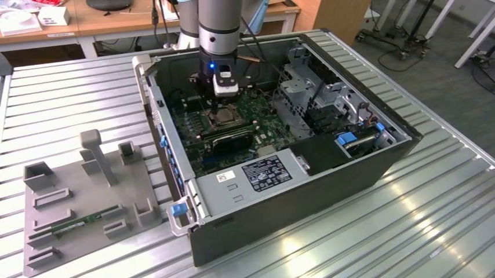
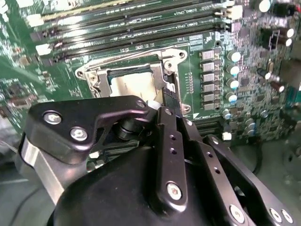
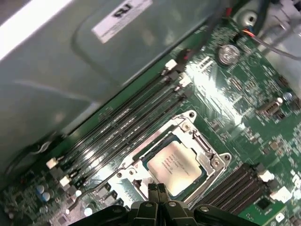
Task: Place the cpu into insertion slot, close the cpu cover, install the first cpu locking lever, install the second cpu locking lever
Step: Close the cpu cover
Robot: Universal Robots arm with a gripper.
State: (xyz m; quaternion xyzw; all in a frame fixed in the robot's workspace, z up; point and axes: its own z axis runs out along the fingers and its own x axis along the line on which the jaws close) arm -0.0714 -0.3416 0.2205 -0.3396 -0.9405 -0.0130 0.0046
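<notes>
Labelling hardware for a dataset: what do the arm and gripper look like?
The arm is a grey cylinder with a blue light and white block at its wrist. The gripper is black hinged bars with silver screws.

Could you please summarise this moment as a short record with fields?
cpu: seated in the insertion slot, metal top up
cpu cover: lying flat, framing the cpu
gripper: fingertips together at the edge of the slot; contact cannot be told
motherboard: green, inside an open computer case
surroundings: the case lies on a ribbed metal table
</notes>
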